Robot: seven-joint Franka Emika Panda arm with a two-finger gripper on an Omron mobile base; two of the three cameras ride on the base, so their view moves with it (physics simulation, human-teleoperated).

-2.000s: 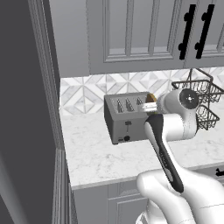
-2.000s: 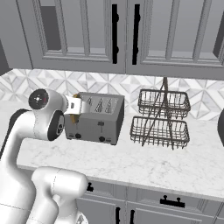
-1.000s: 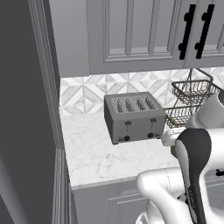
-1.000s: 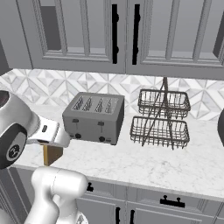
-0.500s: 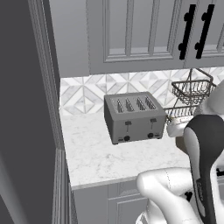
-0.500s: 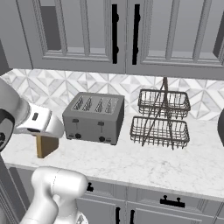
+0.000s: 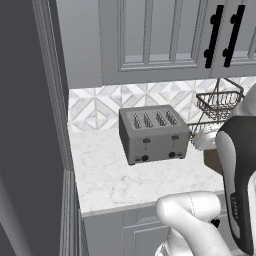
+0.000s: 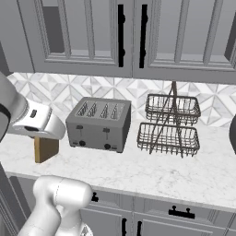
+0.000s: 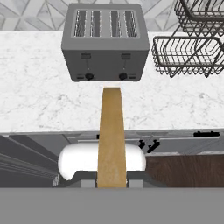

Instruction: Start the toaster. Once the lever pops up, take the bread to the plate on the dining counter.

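Gripping the bread (image 9: 111,135) edge-on, the jaws are closed on the slice, held off the tabletop (image 9: 39,105) at six o'clock from the toaster (image 9: 104,41); wire baskets (image 9: 188,48) at its three o'clock. No writing is readable.

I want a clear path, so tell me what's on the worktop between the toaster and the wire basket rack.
Nothing: in the right base view, only bare marble separates the toaster from the wire basket rack.

We see the toaster (image 7: 154,133), grey 4-slot, upright on the marble worktop w/ slots empty and both levers (image 9: 86,56) up. The bread (image 9: 111,138), golden-brown, sits edge-on, well clear of the toaster front.
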